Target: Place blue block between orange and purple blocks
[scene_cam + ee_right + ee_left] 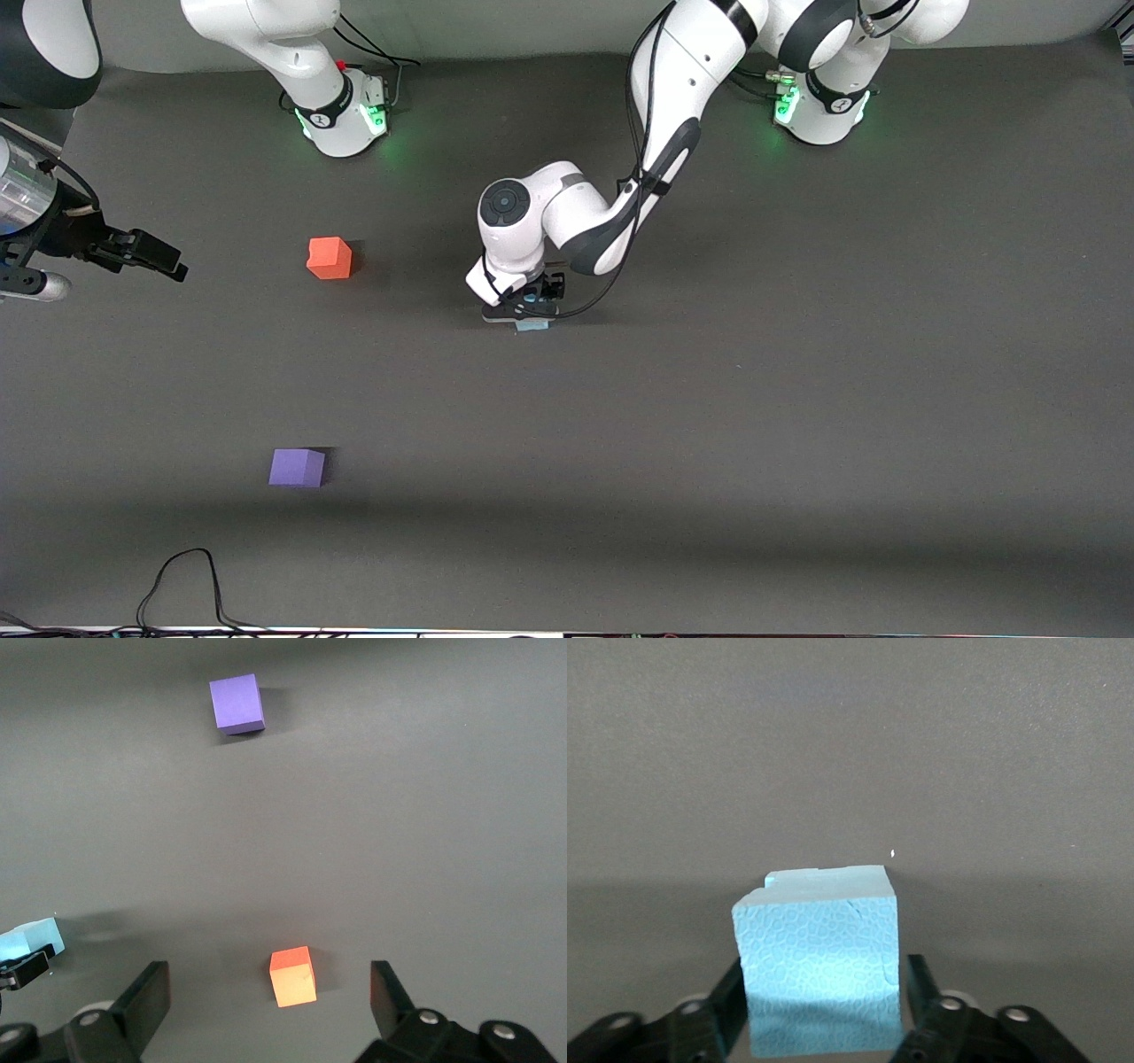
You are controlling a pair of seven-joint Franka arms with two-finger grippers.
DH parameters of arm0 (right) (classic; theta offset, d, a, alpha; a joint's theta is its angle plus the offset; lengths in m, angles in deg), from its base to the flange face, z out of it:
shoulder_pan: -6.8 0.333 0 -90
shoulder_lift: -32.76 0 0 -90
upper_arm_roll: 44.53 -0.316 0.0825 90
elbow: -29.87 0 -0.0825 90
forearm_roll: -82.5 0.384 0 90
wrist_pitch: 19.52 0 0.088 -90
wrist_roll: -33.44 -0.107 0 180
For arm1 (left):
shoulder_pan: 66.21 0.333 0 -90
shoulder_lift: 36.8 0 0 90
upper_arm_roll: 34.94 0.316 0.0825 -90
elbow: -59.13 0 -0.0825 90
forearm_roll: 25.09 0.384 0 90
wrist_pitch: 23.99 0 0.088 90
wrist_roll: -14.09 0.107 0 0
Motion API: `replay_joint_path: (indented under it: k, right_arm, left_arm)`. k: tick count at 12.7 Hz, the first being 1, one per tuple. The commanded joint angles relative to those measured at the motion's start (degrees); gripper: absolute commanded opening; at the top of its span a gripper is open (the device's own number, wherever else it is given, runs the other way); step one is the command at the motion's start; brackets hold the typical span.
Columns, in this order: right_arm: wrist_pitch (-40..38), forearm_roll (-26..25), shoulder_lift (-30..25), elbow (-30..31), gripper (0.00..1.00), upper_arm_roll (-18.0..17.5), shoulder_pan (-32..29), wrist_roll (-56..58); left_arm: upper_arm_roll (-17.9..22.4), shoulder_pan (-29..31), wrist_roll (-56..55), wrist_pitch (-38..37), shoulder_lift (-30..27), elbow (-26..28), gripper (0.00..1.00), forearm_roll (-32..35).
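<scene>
The blue block (534, 324) sat on the bench near its middle, a little toward the edge where my bases stand. My left gripper (524, 312) was down on it, the two fingers (732, 992) set one beside each flank of the cube, open wider than the cube itself. In the left wrist view the block's (819, 957) dimpled face stood in the space between them.

The orange block (330, 258) lay toward the right arm's end of the bench, well apart from the blue one and slightly farther from the front camera. The purple block (297, 467) lay nearer the front edge, almost in line with the orange, with bare mat between them.

My right gripper (151, 254) waited in the air over the right arm's end of the bench, spread wide and holding nothing, its fingers (151, 997) framing the orange block (293, 976) below.
</scene>
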State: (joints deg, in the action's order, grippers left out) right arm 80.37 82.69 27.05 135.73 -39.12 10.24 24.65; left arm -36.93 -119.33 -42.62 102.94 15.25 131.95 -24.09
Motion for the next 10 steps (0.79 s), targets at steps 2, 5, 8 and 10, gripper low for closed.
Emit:
replay_joint_path:
  k: [2,5,8,10]
  right_arm:
    - [-0.05,0.51,0.17,-0.91,1.0,-1.88,0.25,0.18]
    - [-0.05,0.51,1.75,-2.93,1.0,-4.51,0.51,0.0]
    - [-0.14,0.6,5.52,-7.06,1.0,-12.67,0.43,-4.97]
    - [-0.14,0.51,8.94,-9.87,1.0,-19.95,0.43,-12.18]
  left_arm:
    - [-0.12,3.71,0.36,-5.96,-4.65,-1.46,1.0,-1.43]
    - [-2.14,15.11,11.14,-14.48,-11.86,-0.15,1.0,-8.01]
    - [-2.15,29.79,25.29,-17.06,-21.52,10.72,1.0,-10.14]
    - [-1.88,38.49,37.04,-19.51,-27.24,16.89,1.0,-10.05]
